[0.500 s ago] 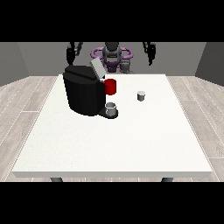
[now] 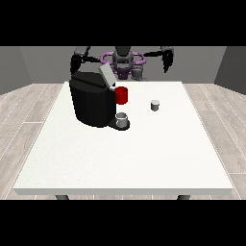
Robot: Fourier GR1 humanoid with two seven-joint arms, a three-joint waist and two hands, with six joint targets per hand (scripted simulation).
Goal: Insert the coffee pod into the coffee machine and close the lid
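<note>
Coffee pod [image 2: 154,105] stands alone on the desk [image 2: 120,158], right of the coffee machine [image 2: 93,102], whose lid [image 2: 106,75] is raised to receive it. I cannot tell either raised hand's fingers [image 2: 167,58] [image 2: 76,61]; neither holds anything.

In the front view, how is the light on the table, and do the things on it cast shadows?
Front view: the light is even and soft; the white table shows no glare; the black coffee machine is dark, so its details are hard to read; the small pod casts no clear shadow; the cup sits in the machine's dark base.
</note>
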